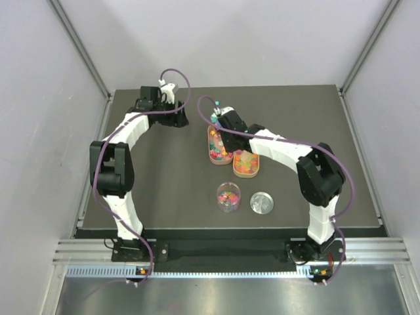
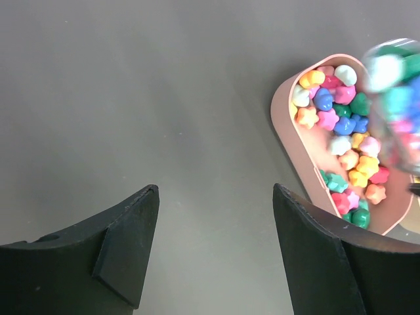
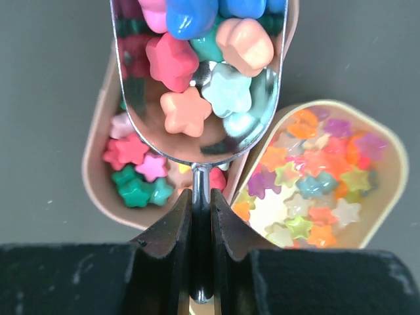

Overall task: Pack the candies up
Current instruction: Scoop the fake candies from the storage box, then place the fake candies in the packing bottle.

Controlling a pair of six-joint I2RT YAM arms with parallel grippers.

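The candies are small star-shaped sweets in mixed bright colours. Many lie in a pink oval tray point(image 1: 211, 149), which also shows in the left wrist view point(image 2: 289, 131) and the right wrist view point(image 3: 98, 184). My right gripper point(image 3: 201, 197) is shut on the handle of a metal scoop point(image 3: 262, 98) and holds it just above the pink tray. The scoop is full of candies point(image 3: 177, 62). In the top view the right gripper point(image 1: 218, 123) is over the tray's far end. My left gripper point(image 2: 215, 190) is open and empty above bare table, left of the tray point(image 1: 178, 119).
A cream tray point(image 1: 245, 164) of translucent star sweets point(image 3: 315, 177) lies beside the pink one. A clear cup point(image 1: 228, 197) holding candies and a round metal lid point(image 1: 262, 203) stand nearer the front. The blurred scoop point(image 2: 397, 92) shows at the left wrist view's right edge.
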